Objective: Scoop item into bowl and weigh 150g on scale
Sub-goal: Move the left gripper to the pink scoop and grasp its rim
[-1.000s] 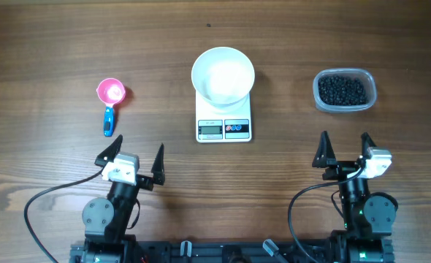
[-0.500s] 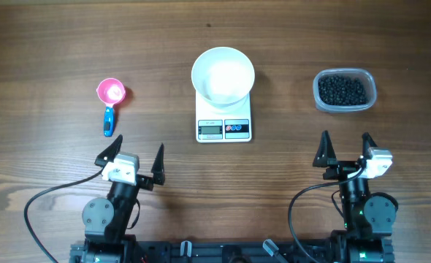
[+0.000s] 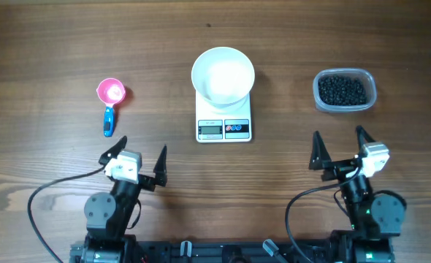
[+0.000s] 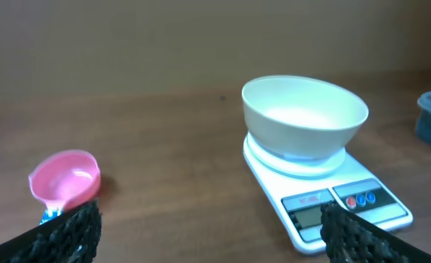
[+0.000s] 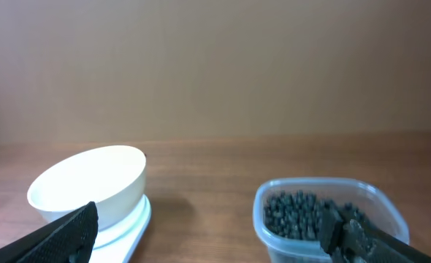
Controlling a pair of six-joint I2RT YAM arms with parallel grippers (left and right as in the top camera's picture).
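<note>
Fingers (image 3: 161, 162) splayed, arms (image 3: 109, 208) tucked low.

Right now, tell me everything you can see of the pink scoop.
The scoop is small and looks like plastic: a round pink cup, open side up and seemingly empty, on a short blue handle that points toward the robot. It lies on the wooden table, left of the scale and well apart from it. Only the table touches it.

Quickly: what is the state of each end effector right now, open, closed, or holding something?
Left end effector: open, holding nothing.
Right end effector: open, holding nothing.
</note>
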